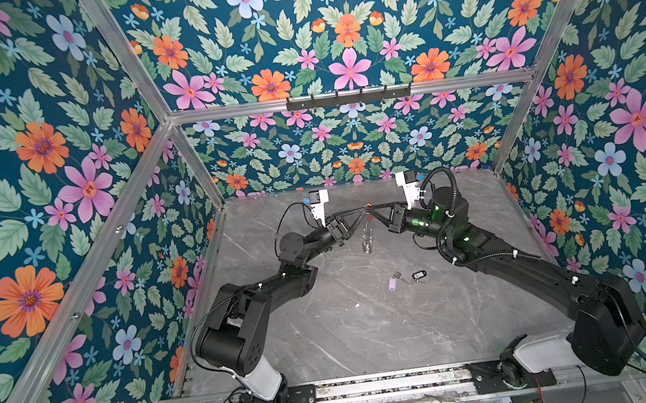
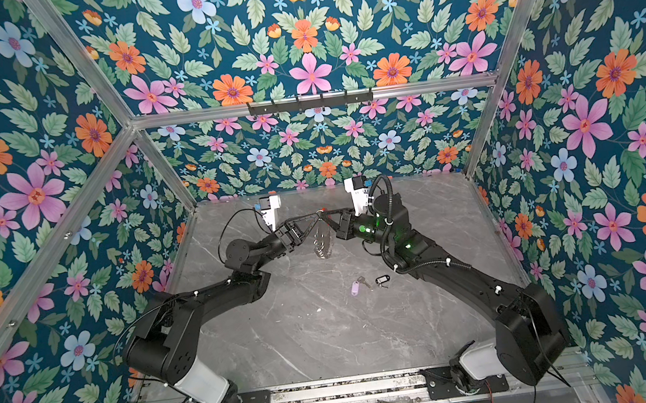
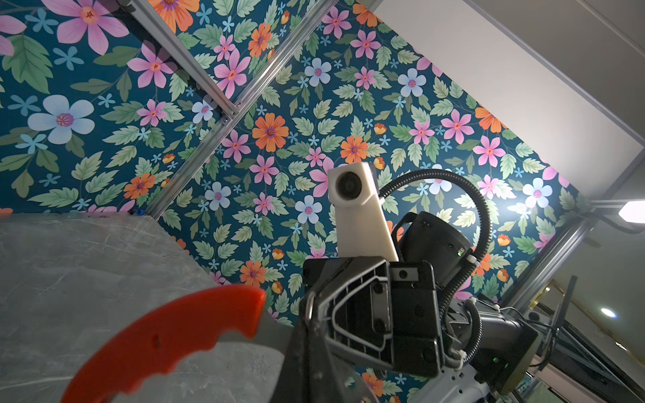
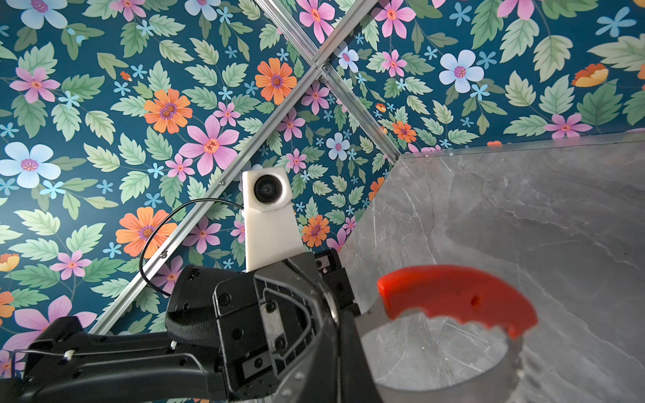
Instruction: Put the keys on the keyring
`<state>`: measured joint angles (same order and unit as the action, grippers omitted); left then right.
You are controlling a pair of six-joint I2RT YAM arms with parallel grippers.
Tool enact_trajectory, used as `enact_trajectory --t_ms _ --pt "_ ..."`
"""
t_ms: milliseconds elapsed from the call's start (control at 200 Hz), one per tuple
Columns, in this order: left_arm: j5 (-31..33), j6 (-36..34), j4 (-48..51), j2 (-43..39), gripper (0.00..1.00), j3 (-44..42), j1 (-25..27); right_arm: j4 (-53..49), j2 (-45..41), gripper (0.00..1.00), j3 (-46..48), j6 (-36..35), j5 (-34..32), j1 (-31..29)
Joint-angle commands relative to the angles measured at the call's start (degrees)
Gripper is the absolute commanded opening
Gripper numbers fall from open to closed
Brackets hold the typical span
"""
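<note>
Your left fingers (image 1: 357, 211) and right fingers (image 1: 375, 208) are each clamped on the keyring (image 1: 366, 238), probably to hold it raised and steady, its silver rings dangling. The lilac-tagged key (image 1: 393, 284) and black-tagged key (image 1: 419, 275) lie loose on the desk (image 1: 350, 333).

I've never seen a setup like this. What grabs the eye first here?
Two black arms meet in mid-air over the far middle of the grey table, where the left gripper and right gripper both seem to pinch the top of the dangling keyring. Loud floral wallpaper covers the walls around them. Nearer the camera, a lilac-tagged key and a black-tagged key lie on the table.
</note>
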<state>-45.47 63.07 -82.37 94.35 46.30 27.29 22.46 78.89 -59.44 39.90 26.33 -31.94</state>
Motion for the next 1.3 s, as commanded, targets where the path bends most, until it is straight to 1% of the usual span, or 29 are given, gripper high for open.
enact_trajectory --t_ms 0,60,95,140,190,275,365,500,580,675,770,995,1166,1296 --pt "1.2 1.9 -3.8 -0.3 0.37 -1.1 -1.3 4.2 -1.2 0.0 0.9 0.2 -1.5 -0.1" --pt "4.0 3.5 -5.3 -0.8 0.45 -3.3 -2.9 5.9 -1.8 0.0 2.0 -0.2 -2.3 -0.1" --pt "5.6 4.1 -5.7 -1.1 0.45 -4.6 -3.9 6.6 -2.0 0.0 2.4 -0.2 -2.5 -0.1" --pt "7.0 4.6 -5.6 -1.3 0.44 -6.1 -5.2 7.3 -2.2 0.0 2.8 -0.3 -2.4 -0.1" --pt "7.9 5.2 -5.9 -1.3 0.4 -7.3 -6.4 7.6 -2.3 0.0 3.0 -0.4 -2.2 -0.1" --pt "8.1 7.1 -8.0 -0.5 0.34 -8.2 -7.4 8.6 -2.4 0.0 3.4 -0.5 -1.7 -0.1" --pt "6.7 9.2 -10.5 1.1 0.31 -7.0 -7.3 9.8 -2.3 0.0 3.8 -0.4 -1.4 -0.1" --pt "4.5 11.2 -13.4 2.8 0.3 -5.0 -7.2 11.2 -2.0 0.0 4.0 -0.1 -0.8 -0.1" --pt "3.4 10.9 -13.4 2.6 0.32 -4.4 -6.8 11.3 -1.6 0.0 4.0 0.1 -0.6 -0.1" --pt "1.7 10.0 -13.3 2.4 0.36 -3.6 -6.1 11.3 -1.1 0.0 3.9 0.1 -0.2 -0.1" --pt "-1.0 9.4 -13.2 2.6 0.39 -2.2 -5.4 10.6 -0.5 0.0 3.3 0.1 0.8 -0.1" --pt "-6.0 9.6 -12.6 3.3 0.37 0.2 -5.4 6.5 0.5 0.0 1.7 -1.0 3.8 -0.1" --pt "-7.8 10.4 -12.6 4.0 0.36 1.2 -5.0 3.6 1.1 0.0 0.1 -1.9 5.9 -0.1" --pt "-8.7 10.6 -12.6 4.4 0.35 1.9 -4.3 3.8 1.5 0.0 -0.2 -1.7 6.4 -0.1"
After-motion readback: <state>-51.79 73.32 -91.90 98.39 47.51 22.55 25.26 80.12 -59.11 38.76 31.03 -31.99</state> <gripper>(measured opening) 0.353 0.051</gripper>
